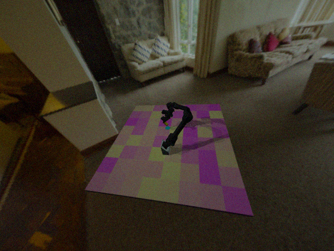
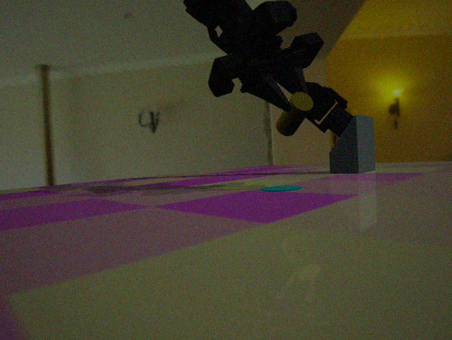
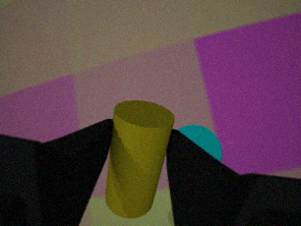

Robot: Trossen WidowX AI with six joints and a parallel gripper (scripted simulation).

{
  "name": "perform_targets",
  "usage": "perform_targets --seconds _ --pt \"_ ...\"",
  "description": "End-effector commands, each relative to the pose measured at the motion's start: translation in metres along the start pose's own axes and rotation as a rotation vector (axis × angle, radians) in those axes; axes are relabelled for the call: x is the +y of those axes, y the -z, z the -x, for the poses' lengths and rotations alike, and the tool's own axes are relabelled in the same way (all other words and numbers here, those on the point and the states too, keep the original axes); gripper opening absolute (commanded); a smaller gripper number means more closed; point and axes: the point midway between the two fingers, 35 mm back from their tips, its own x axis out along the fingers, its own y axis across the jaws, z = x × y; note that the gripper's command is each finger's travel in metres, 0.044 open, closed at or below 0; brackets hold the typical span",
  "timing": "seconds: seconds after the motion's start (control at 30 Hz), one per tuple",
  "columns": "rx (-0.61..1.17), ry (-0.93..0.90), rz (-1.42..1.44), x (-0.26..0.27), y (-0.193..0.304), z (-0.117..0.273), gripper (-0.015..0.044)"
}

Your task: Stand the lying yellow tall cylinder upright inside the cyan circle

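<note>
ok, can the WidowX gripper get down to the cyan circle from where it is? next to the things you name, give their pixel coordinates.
Probably yes. The gripper (image 1: 165,123) (image 2: 295,100) (image 3: 141,132) holds the yellow cylinder (image 1: 166,124) (image 2: 290,122) (image 3: 138,162) tilted in the air near the cyan circle (image 1: 167,127) (image 2: 281,188) (image 3: 202,142); nothing visible stands on the circle. The cylinder likely needs righting first.

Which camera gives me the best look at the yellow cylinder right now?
The wrist view: the yellow cylinder is large there, between the claw's fingers. The exterior view shows it tilted, above the surface; the top view, only a speck.
</note>
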Motion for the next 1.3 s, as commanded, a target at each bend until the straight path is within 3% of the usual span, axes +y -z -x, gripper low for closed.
perform_targets --seconds 0.0,1.27 --pt "-0.032 -0.008 0.008 0.0009 -0.001 0.0008 0.0105" --pt "-0.308 -0.052 0.04 -0.0007 -0.0003 -0.0002 0.0105"
